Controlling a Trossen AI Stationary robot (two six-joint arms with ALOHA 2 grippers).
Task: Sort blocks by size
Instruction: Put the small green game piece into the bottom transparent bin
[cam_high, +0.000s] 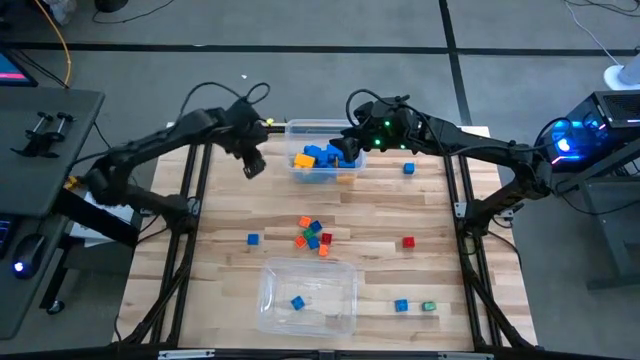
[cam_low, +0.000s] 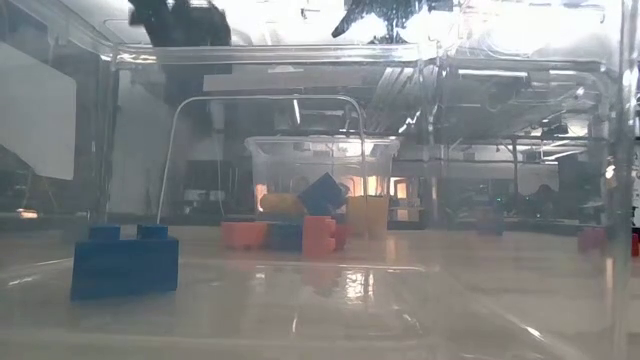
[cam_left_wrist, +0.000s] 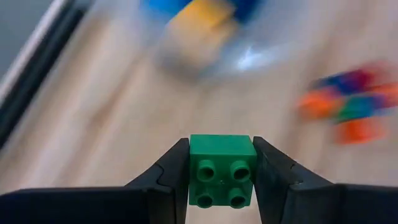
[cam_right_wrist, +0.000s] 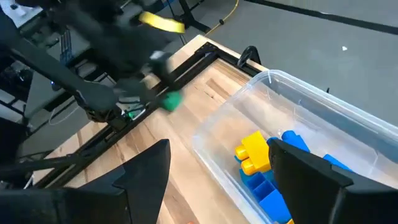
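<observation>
Between the clenched jaws of the left gripper (cam_left_wrist: 221, 177) sits a green block (cam_left_wrist: 221, 170), which could slip mid-swing and miss the near clear bin (cam_high: 300, 128).

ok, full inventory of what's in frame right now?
far bin: 1, clear, table's far edge; holds blue and yellow bricks
near bin: 1, clear, near edge; holds one blue brick
loose cluster: several, orange, blue, green, red, table centre
stray bricks: blue, blue, red, blue, green
green brick: 1, held in left end effector, left of the far bin
right end effector: open, over the far bin
</observation>
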